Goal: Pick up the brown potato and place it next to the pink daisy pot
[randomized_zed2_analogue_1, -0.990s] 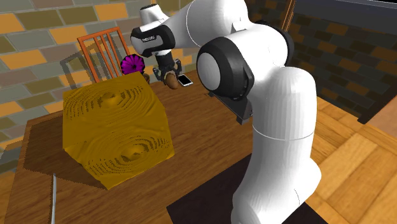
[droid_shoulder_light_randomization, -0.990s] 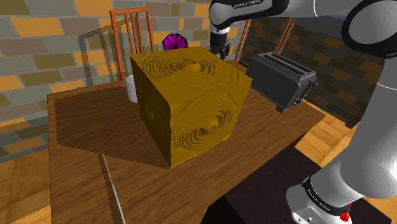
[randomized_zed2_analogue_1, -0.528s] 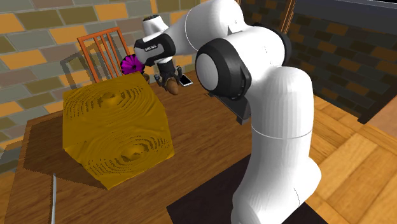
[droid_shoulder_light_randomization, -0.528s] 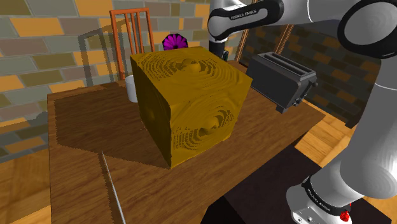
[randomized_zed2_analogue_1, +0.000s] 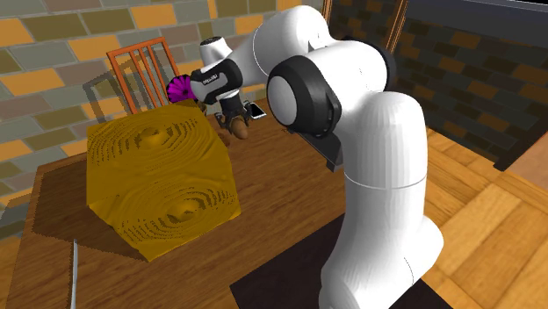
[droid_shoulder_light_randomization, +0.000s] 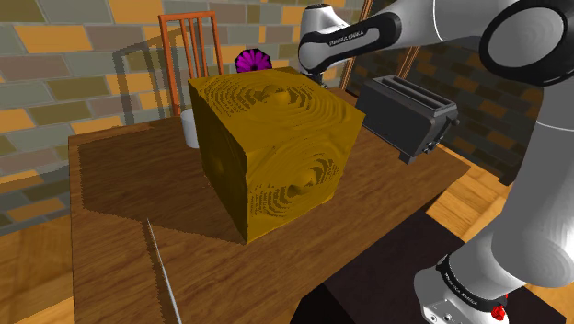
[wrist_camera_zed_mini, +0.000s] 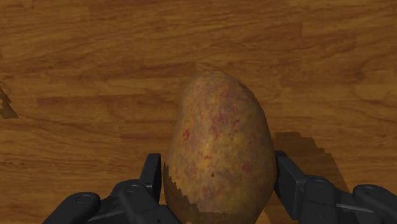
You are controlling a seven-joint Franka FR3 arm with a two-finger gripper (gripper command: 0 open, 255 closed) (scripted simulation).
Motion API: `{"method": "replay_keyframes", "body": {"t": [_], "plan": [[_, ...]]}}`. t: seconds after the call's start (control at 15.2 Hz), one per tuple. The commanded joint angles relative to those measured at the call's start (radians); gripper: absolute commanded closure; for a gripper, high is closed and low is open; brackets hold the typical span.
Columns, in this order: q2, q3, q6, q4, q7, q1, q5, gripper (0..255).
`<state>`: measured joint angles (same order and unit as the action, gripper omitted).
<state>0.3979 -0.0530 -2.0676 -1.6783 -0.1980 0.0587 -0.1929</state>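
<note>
A brown, red-speckled potato (wrist_camera_zed_mini: 219,149) stands between my gripper's (wrist_camera_zed_mini: 218,173) two black fingers (wrist_camera_zed_mini: 153,175), which are shut on its sides. In the second exterior view the gripper (randomized_zed2_analogue_1: 234,125) holds the potato (randomized_zed2_analogue_1: 238,132) low over the wooden table (randomized_zed2_analogue_1: 281,193), just beside the big box's far corner. The pink daisy (randomized_zed2_analogue_1: 181,88) rises behind that box, a short way from the gripper toward the view's left. In the shoulder view the daisy (droid_shoulder_light_randomization: 252,61) peeks over the box top, and its pot is hidden.
A large yellow-brown wooden box (droid_shoulder_light_randomization: 271,147) fills the table's middle. A dark toaster (droid_shoulder_light_randomization: 409,115) stands at the shoulder view's right, with a phone (randomized_zed2_analogue_1: 255,111) near the gripper. Also there: a white cup (droid_shoulder_light_randomization: 189,129), an orange chair (droid_shoulder_light_randomization: 191,46) and a thin grey rod (droid_shoulder_light_randomization: 161,267).
The arm has lowered the held potato toward the table, and the hand has sunk behind the box's far corner in the shoulder view.
</note>
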Motion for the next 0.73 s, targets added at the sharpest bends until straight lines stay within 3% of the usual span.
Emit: {"method": "replay_keyframes", "body": {"t": [0.0,0.66], "plan": [[0.011,0.001,-0.026,-0.015,-0.004,0.0,-0.003,255],[0.031,0.003,-0.065,-0.034,-0.012,0.0,-0.008,255]]}}
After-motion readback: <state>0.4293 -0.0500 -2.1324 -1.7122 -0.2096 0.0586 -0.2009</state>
